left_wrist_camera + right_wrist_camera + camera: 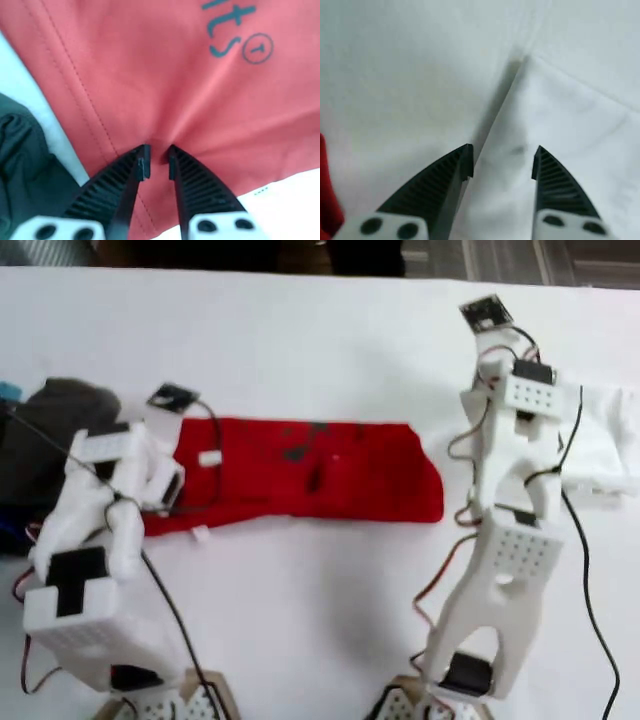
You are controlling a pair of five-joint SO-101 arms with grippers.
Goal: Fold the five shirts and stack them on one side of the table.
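A red shirt (320, 480) with dark print lies folded lengthwise across the middle of the white table (300, 340). My left gripper (158, 162) stands over its left end, shut on a pinched ridge of red cloth (200, 90); in the high view that gripper (168, 480) is at the shirt's left edge. A dark grey shirt (50, 430) sits bunched at the far left, and its edge (25, 165) lies beside the red cloth. On the right lies a white shirt (600, 445). My right gripper (502, 162) is open, straddling the white shirt's (580, 115) edge just above it.
Both arm bases stand at the table's near edge. Bare tabletop (395, 75) lies between the white shirt and the red shirt's right end (327, 205). Cables hang beside both arms. The table's far edge borders a dark floor.
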